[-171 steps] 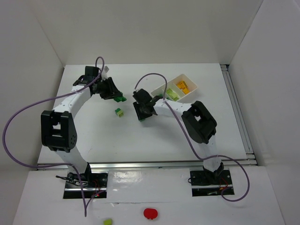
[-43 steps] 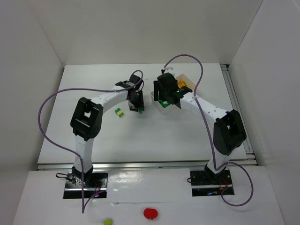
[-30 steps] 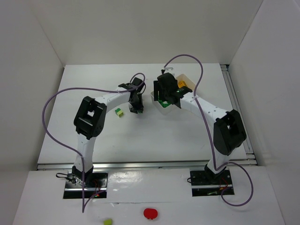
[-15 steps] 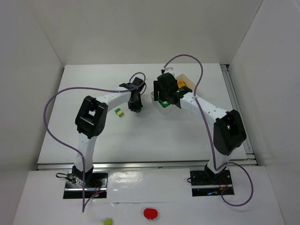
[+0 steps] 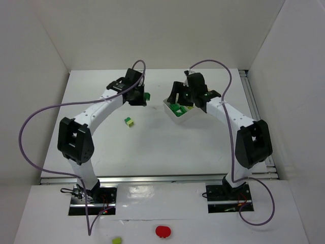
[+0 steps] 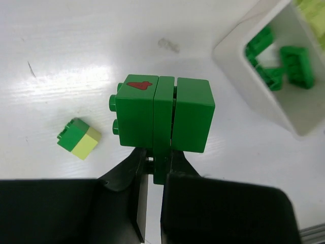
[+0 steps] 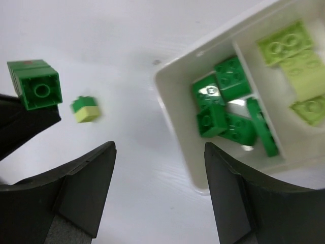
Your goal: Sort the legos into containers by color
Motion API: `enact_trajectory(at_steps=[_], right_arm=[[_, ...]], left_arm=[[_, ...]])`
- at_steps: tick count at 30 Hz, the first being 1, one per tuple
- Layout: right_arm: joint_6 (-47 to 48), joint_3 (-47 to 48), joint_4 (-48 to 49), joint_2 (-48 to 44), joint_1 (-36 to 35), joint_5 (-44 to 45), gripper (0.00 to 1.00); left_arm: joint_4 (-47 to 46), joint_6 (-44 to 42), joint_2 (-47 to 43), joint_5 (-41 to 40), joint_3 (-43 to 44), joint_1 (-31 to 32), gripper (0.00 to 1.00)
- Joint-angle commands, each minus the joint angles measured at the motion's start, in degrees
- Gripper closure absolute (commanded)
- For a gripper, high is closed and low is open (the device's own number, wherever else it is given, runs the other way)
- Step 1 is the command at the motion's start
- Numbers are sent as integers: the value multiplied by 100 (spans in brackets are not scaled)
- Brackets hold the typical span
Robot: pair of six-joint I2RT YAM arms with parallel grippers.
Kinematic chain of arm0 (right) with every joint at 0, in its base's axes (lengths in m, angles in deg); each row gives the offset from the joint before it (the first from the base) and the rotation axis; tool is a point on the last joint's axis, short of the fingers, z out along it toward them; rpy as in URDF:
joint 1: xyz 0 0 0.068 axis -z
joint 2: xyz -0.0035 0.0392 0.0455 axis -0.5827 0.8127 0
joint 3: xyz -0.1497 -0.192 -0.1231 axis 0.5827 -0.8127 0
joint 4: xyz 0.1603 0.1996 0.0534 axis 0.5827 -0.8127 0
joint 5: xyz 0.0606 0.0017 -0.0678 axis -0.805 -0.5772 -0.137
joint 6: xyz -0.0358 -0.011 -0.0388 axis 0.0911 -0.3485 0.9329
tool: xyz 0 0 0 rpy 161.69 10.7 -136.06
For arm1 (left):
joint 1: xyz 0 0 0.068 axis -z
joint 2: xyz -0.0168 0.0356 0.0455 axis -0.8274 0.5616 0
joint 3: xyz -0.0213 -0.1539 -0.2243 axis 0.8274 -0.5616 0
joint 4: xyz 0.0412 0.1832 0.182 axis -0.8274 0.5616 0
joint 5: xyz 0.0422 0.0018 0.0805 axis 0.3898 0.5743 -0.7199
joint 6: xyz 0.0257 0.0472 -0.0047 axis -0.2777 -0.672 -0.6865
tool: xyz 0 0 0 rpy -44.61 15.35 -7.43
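Left end effector point(image 6: 157, 160) lifted back clamping dark green bricks point(image 6: 162, 119), right end effector point(image 7: 158, 152) spread over tray point(image 7: 176, 136) edge

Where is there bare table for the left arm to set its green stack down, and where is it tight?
Free: the wide table stretch between the two-colour brick and the arm bases, and the strip between that brick and the tray. Tight: the tray's end compartment, already holding several dark green bricks.
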Motion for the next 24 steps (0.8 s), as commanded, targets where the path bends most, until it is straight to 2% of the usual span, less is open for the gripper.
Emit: enact_trajectory(at_steps=[1, 3, 4, 7, 16, 21, 24], right_arm=[[-681, 171, 678, -62, -16, -1345, 23], [-875, 171, 1083, -62, -16, -1600, 23], [-945, 223, 1153, 25, -16, -1663, 23], [-999, 434, 1215, 192, -131, -1830, 21], [-1086, 707, 1523, 464, -289, -1883, 18], [-1236, 996, 1621, 833, -341, -2216, 18], [-1236, 1182, 1418, 1080, -403, -2358, 24]], left_arm=[[-302, -501, -323, 496, -150, -117, 100], [-390, -553, -323, 777, -150, -170, 100], [-477, -666, -376, 1135, -150, -231, 100], [-592, -729, -376, 1499, -150, -232, 100], [-706, -729, -499, 1666, -203, -232, 100], [-706, -729, -561, 1666, -256, -232, 100], [-759, -729, -613, 1666, -308, -232, 100]])
